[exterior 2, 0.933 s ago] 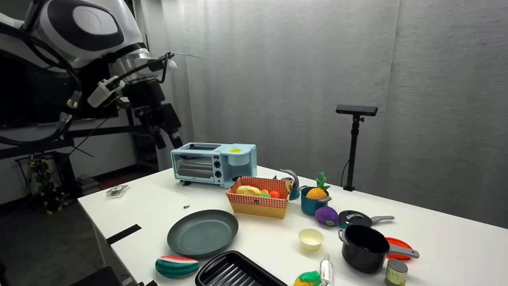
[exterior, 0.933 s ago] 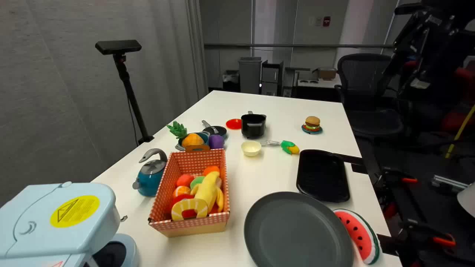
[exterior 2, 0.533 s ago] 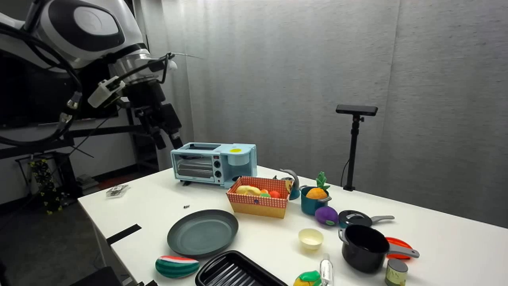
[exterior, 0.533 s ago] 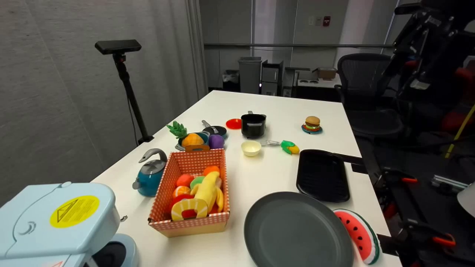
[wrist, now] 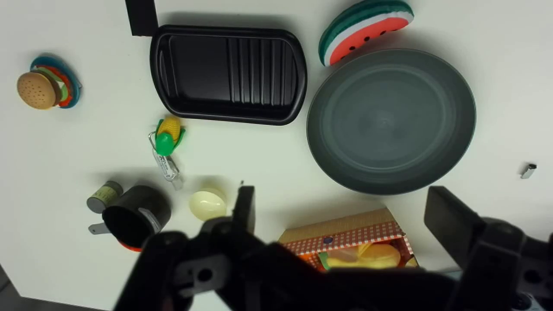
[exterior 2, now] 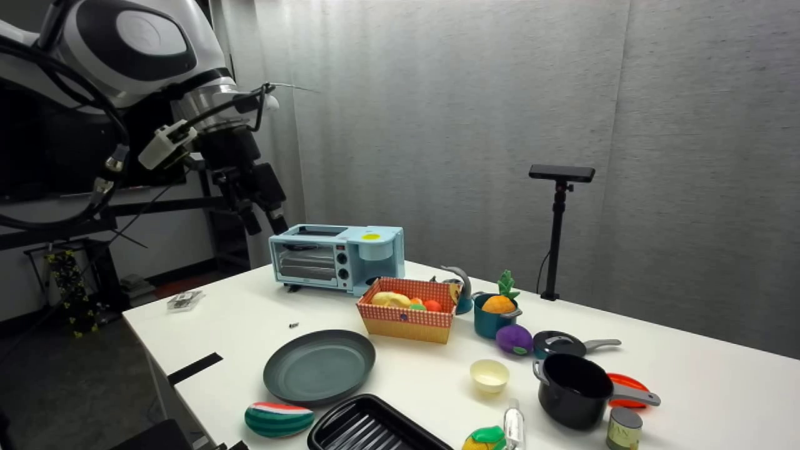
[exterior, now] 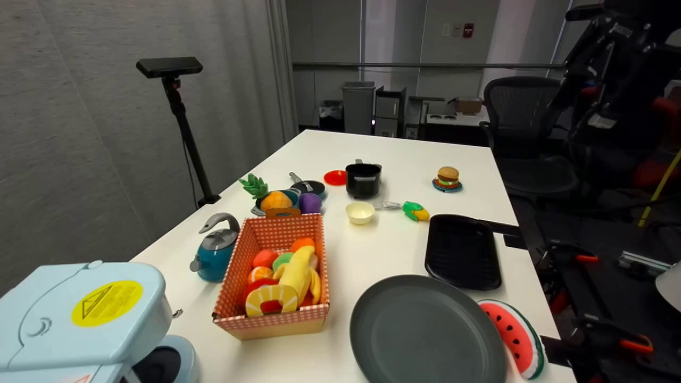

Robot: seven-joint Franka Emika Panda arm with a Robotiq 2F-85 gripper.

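Black robot fingers (wrist: 451, 226) hang wide apart near a boxy, pale-blue toaster oven (exterior 2: 337, 259) on a white desk (exterior 2: 244, 303). Near the oven sits a rectangular, red-gingham basket (exterior 2: 406, 330) of toy fruit (exterior: 294, 282).

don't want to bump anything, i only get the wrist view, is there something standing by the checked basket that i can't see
Observer: Yes, a teal kettle with a grey handle stands beside the basket.
Operator: ok and past the end of it
Observer: A toy pineapple sits in a teal pot, its green leaves sticking up.
Operator: and where am i
Observer: In an exterior view the open gripper shows right by a top corner of the light blue oven; whether they touch I can't tell.
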